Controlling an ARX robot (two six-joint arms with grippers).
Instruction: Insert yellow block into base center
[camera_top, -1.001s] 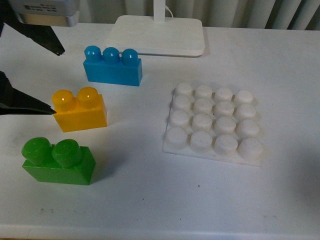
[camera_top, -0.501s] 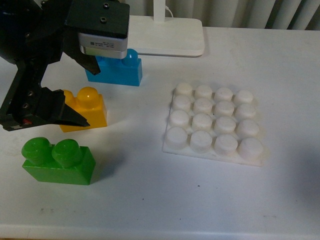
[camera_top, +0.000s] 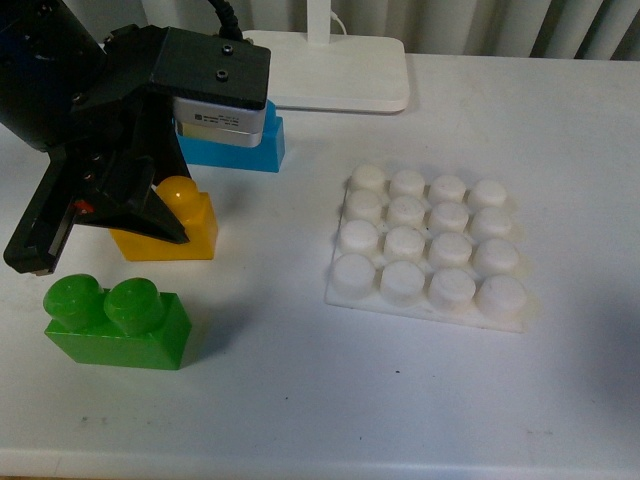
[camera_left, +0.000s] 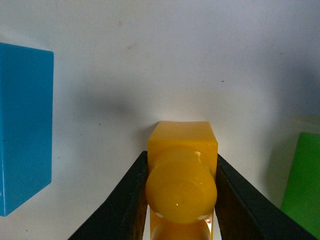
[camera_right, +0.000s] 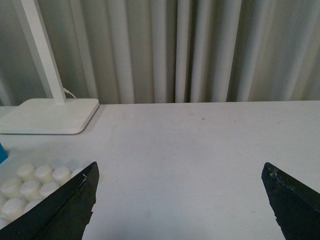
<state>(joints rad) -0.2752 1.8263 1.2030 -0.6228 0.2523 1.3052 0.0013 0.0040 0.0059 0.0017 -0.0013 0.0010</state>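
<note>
The yellow block (camera_top: 185, 222) stands on the table at the left, between a blue brick and a green brick. My left gripper (camera_top: 150, 215) is down over it, and its black fingers (camera_left: 127, 197) press both long sides of the yellow block (camera_left: 182, 172). The block rests on the table. The base (camera_top: 430, 250), a white plate with a grid of round studs, lies to the right of the middle; a corner of the base (camera_right: 30, 185) shows in the right wrist view. My right gripper (camera_right: 181, 192) is open and empty above bare table, out of the front view.
A blue three-stud brick (camera_top: 240, 145) lies behind the yellow block and a green two-stud brick (camera_top: 115, 322) lies in front of it. A white lamp stand plate (camera_top: 320, 70) stands at the back. Curtains hang behind the table.
My left gripper came in from the left, lowered over the yellow block and closed on its sides. The block has turned slightly and the other things have not moved.
</note>
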